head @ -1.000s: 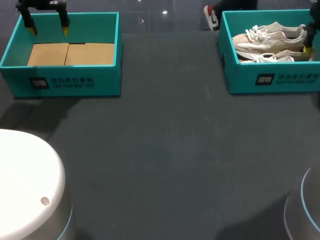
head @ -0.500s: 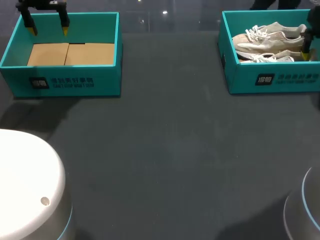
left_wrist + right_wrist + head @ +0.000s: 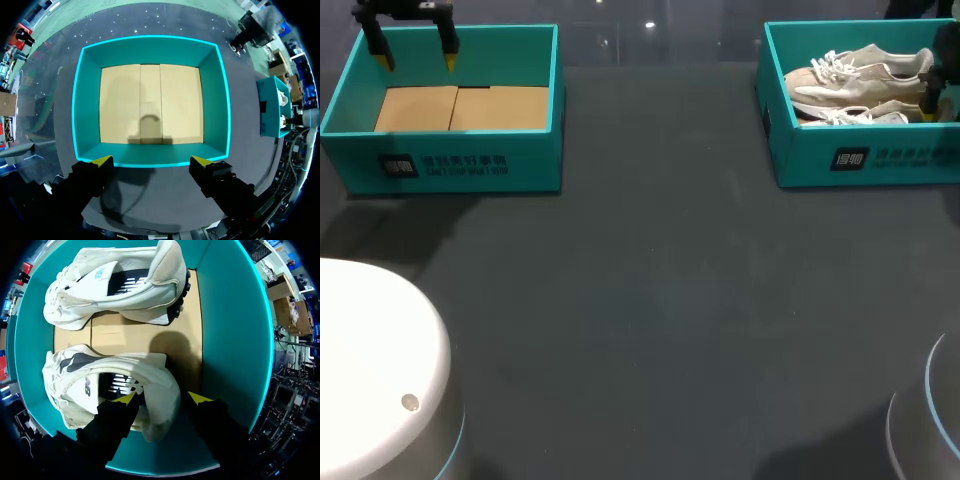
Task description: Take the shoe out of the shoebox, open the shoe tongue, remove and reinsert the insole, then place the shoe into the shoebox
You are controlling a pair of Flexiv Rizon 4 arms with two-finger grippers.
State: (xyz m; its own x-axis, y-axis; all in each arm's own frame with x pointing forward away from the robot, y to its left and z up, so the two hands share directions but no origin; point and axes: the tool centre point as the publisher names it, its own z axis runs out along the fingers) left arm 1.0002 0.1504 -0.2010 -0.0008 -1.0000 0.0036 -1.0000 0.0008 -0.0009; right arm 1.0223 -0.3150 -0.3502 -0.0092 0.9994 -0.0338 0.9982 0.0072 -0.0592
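- Step in hand: taking the shoe (image 3: 95, 385) out of the shoebox (image 3: 235, 340). It lay inside, not yet lifted, beside a second shoe (image 3: 110, 285).
- My right pincer (image 3: 162, 399) straddled its heel, fingers apart, seemingly not clamped. Contact was hard to judge.
- My left pincer (image 3: 151, 161) hung wide open and empty over the empty box (image 3: 150, 50).
- Next: pinch the heel and lift clear of the wall.

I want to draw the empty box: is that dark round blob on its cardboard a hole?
Not a hole: in the left wrist view it is a shadow on the empty shoebox's cardboard floor, likely cast by the left gripper above; the right wrist view shows a similar shadow on cardboard ahead of the right gripper.
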